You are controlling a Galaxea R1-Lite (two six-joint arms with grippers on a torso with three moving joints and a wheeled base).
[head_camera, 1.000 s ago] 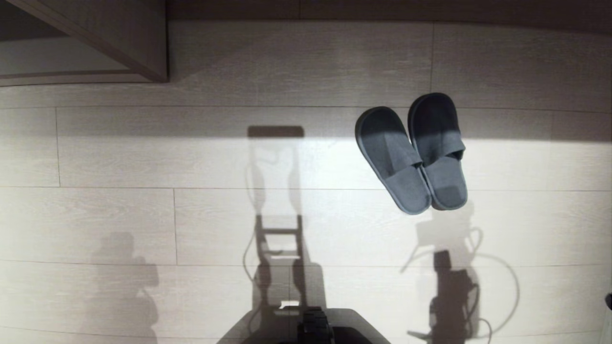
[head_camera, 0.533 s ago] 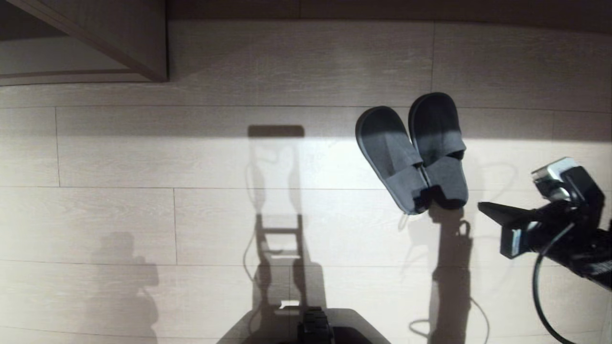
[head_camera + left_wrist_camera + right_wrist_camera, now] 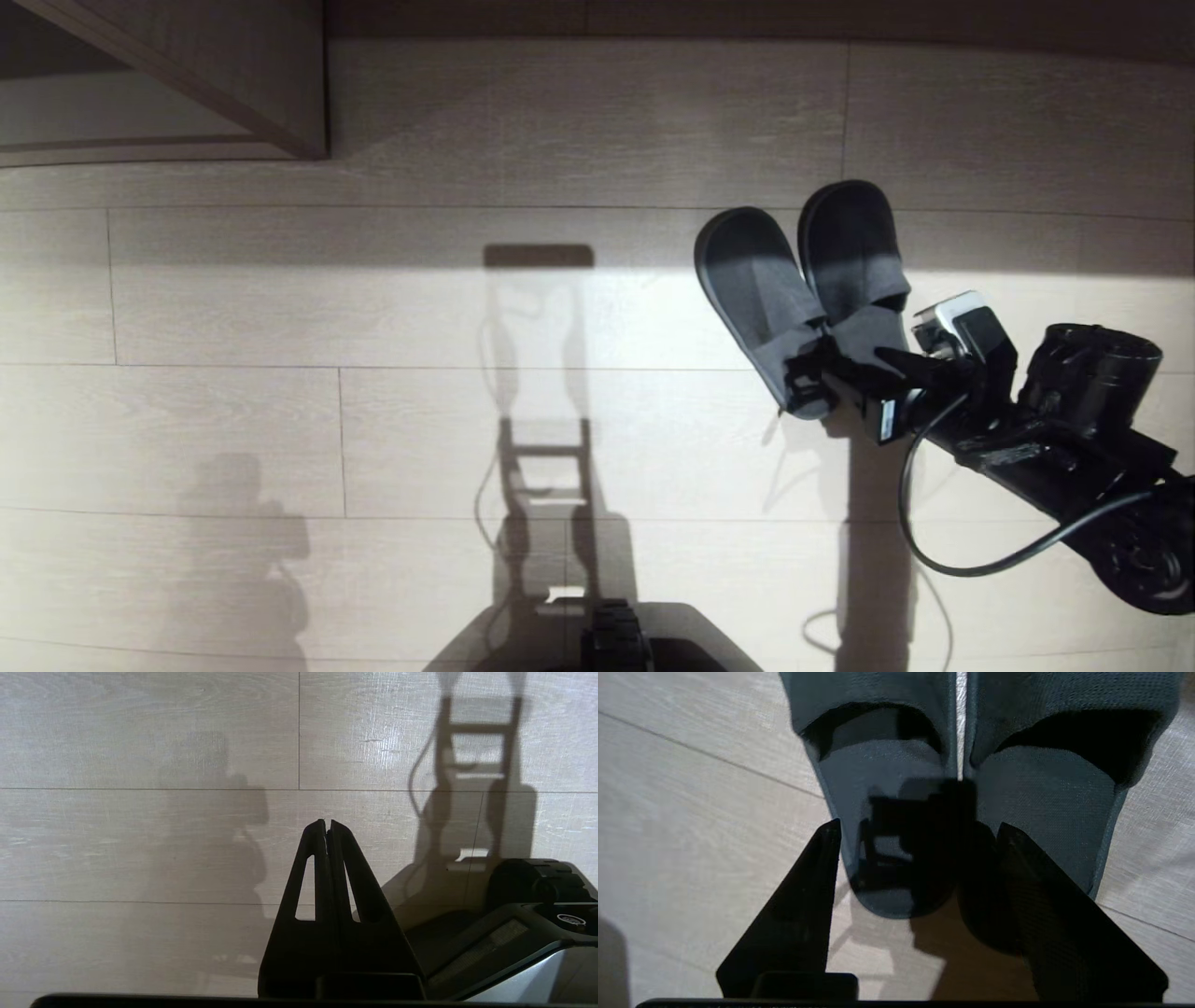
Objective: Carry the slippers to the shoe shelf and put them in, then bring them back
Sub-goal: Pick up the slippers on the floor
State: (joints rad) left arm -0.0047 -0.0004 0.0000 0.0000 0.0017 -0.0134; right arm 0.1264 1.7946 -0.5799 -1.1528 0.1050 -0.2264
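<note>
Head view — slippers (image 3: 808, 289) heels hidden

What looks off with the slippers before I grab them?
Nothing damaged. The slippers lie side by side on the floor, angled rather than square, their near ends touching. The right gripper is open at those ends.

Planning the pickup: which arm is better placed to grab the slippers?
Right. The right gripper is open at the heel ends of the slippers; the left gripper is shut over bare floor, no slippers near.
</note>
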